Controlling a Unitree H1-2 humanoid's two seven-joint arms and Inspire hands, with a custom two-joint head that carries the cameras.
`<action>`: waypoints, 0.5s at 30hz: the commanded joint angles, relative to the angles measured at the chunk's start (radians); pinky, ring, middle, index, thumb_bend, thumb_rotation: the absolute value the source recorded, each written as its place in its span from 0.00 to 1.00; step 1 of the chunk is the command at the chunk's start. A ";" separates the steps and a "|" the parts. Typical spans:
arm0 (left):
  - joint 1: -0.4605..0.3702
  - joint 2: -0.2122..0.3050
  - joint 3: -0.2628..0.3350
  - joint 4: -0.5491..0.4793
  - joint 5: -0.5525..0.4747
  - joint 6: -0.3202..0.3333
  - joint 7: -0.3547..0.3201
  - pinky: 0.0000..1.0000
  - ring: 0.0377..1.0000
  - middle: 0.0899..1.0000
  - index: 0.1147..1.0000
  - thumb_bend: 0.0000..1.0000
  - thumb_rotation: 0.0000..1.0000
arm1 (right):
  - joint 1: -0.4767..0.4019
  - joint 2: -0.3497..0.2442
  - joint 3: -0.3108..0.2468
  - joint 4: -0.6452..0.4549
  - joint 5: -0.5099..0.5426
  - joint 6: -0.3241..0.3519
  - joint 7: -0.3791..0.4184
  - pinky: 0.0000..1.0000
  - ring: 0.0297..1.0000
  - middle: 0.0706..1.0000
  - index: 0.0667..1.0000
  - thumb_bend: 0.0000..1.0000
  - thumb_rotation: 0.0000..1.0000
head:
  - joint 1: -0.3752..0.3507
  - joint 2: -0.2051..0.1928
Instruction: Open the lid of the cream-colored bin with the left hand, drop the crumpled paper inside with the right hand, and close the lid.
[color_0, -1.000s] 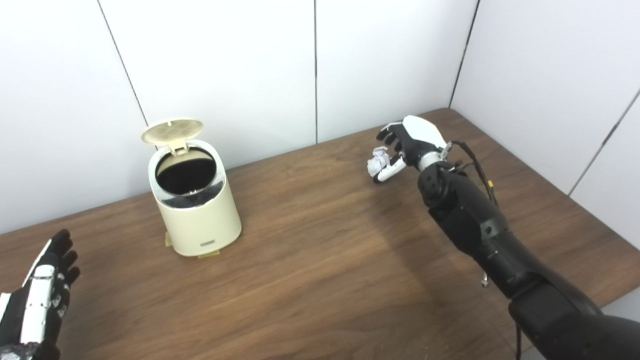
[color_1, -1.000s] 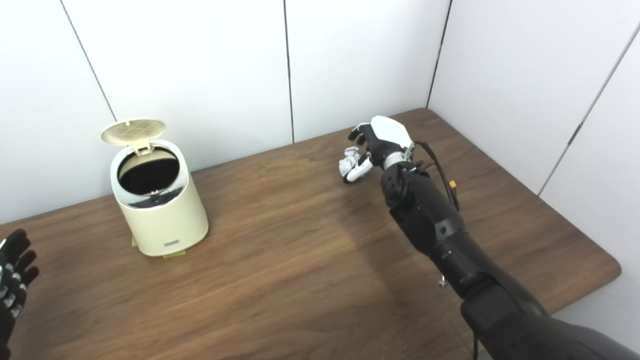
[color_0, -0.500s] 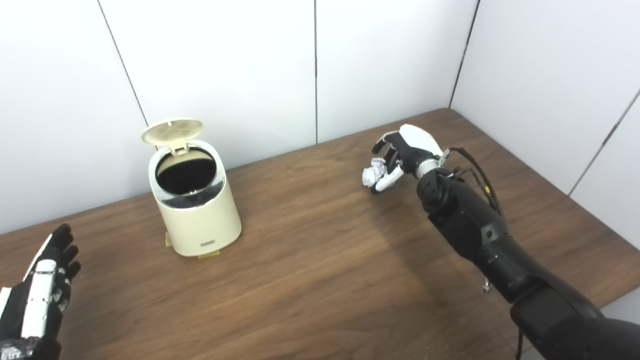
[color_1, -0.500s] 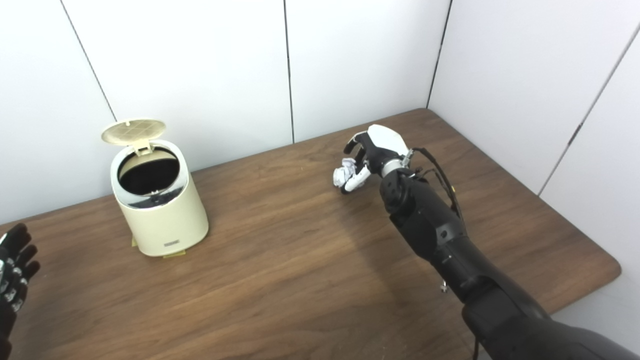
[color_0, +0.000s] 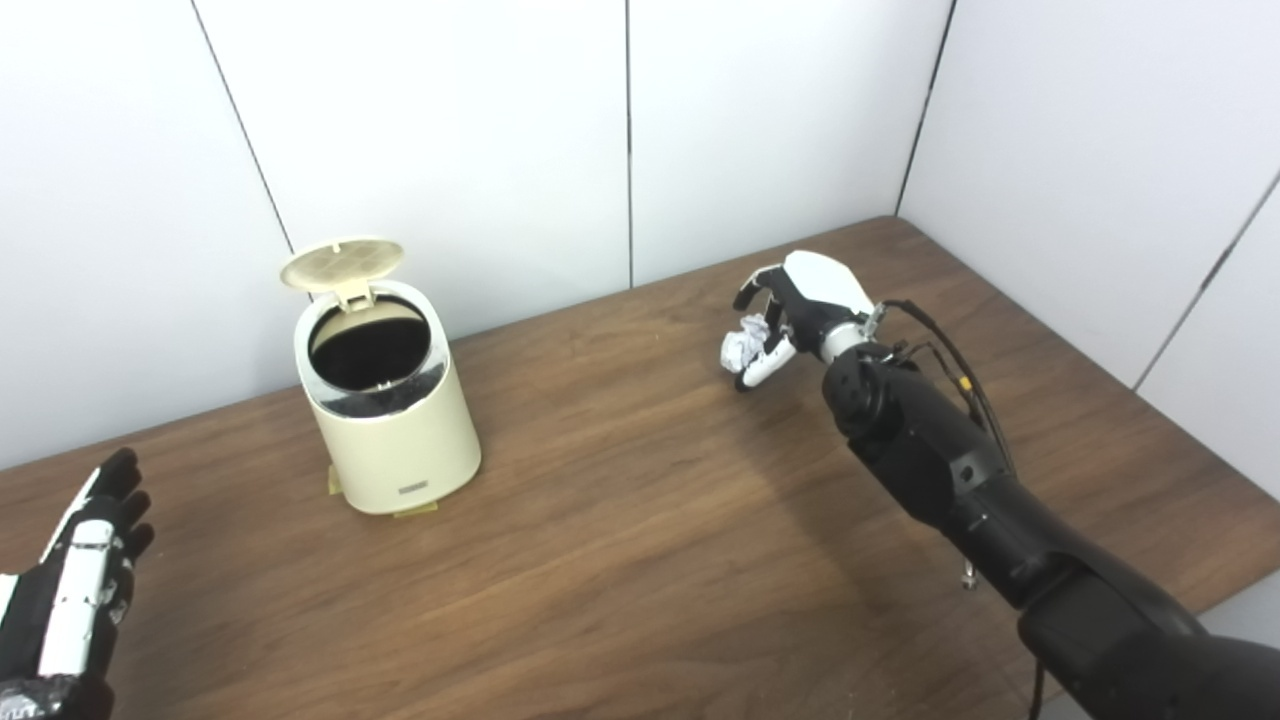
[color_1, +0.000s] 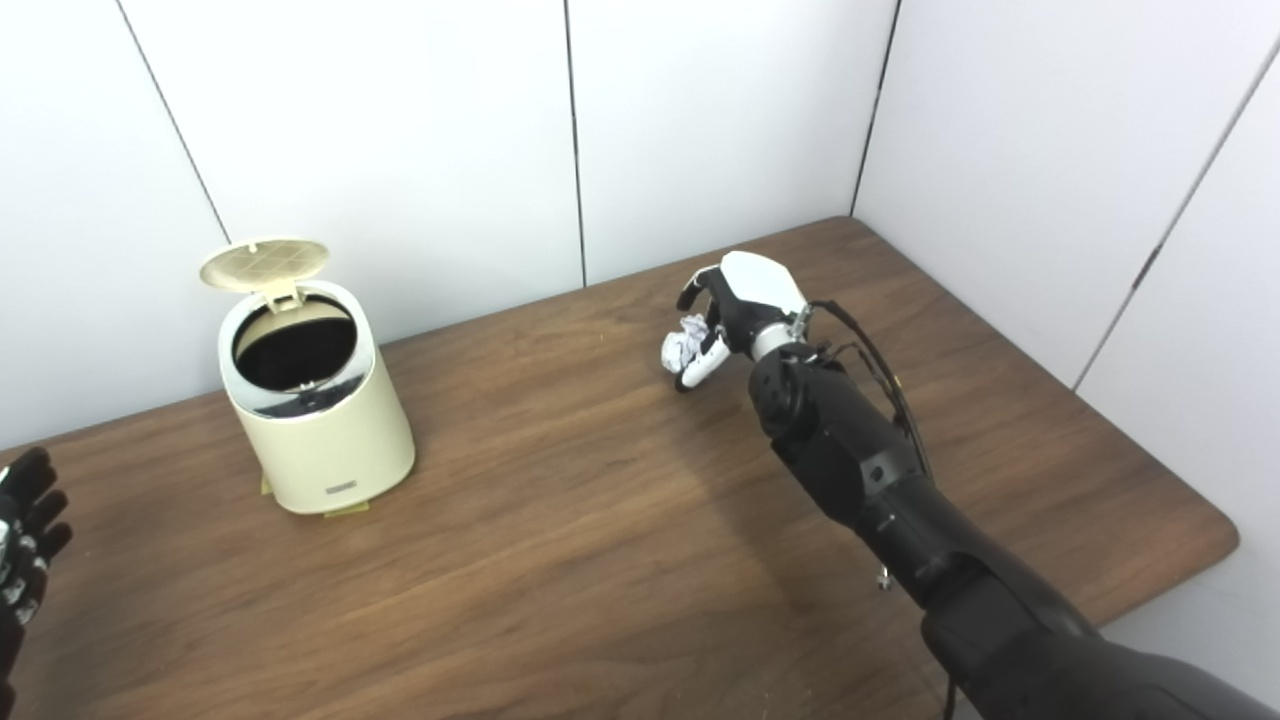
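Observation:
The cream-colored bin (color_0: 395, 430) stands at the back left of the wooden table (color_0: 620, 540), its round lid (color_0: 342, 263) tipped up and its dark inside showing. My right hand (color_0: 800, 305) is at the back right, above the table, shut on the white crumpled paper (color_0: 742, 345) held between its fingers and thumb. My left hand (color_0: 70, 590) is held above the table at the front left corner, open, fingers apart, holding nothing and well away from the bin.
White wall panels close the table at the back and right. The table's right edge (color_1: 1190, 560) curves near my right forearm (color_0: 960, 480). A yellowish tab (color_0: 415, 511) lies under the bin's base.
My right hand has carried the crumpled paper a little leftward toward the bin. My left hand has risen slightly at the front left. The lid stays up.

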 joint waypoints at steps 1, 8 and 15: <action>-0.045 0.016 -0.001 -0.015 0.004 -0.049 -0.006 1.00 1.00 1.00 1.00 0.42 0.91 | -0.023 -0.011 -0.002 -0.019 -0.020 -0.076 -0.071 0.43 0.36 0.46 0.44 0.56 0.00 | -0.001 0.004; -0.044 0.010 -0.006 0.000 0.007 -0.066 -0.004 1.00 1.00 1.00 1.00 0.42 0.90 | -0.020 0.000 -0.031 -0.014 -0.007 -0.090 -0.096 0.35 0.37 0.47 0.47 0.50 0.00 | 0.006 0.008; -0.044 0.005 -0.012 -0.012 -0.002 -0.053 -0.005 1.00 1.00 1.00 1.00 0.39 0.93 | -0.001 -0.005 -0.039 -0.052 -0.016 -0.103 -0.090 0.35 0.37 0.47 0.47 0.50 0.00 | 0.043 0.010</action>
